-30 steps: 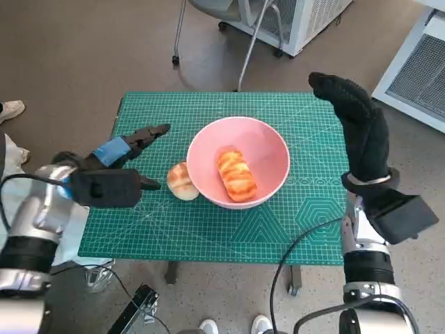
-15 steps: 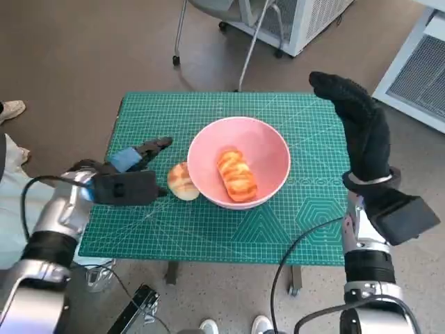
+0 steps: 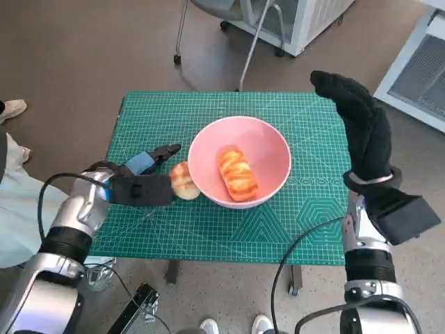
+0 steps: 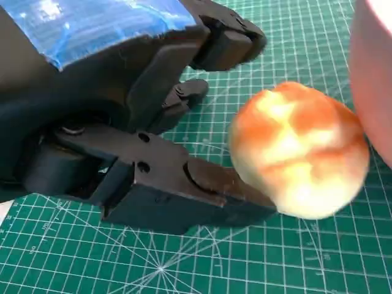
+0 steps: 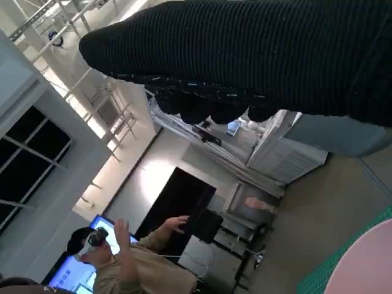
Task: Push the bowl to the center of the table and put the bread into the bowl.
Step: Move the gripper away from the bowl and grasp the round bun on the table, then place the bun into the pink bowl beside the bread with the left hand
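A pink bowl (image 3: 268, 142) stands near the middle of the green cutting mat (image 3: 208, 229) and holds a long glazed bread (image 3: 238, 174). A small round bread (image 3: 183, 180) lies on the mat against the bowl's left wall. My left hand (image 3: 139, 182) is at that round bread, fingers apart at its left side; in the left wrist view the bread (image 4: 297, 147) sits just beyond the black fingertips (image 4: 202, 196), touching the lower one. My right hand (image 3: 361, 125) is raised above the mat's right edge, fingers straight, holding nothing.
A chair base (image 3: 240, 42) and a white cabinet (image 3: 306, 17) stand behind the table. A shoe (image 3: 10, 109) shows at the far left. In the right wrist view a person (image 5: 131, 263) sits in the background with one hand raised.
My left hand has come down to the round bread. The bowl, both breads and the right hand have stayed put.
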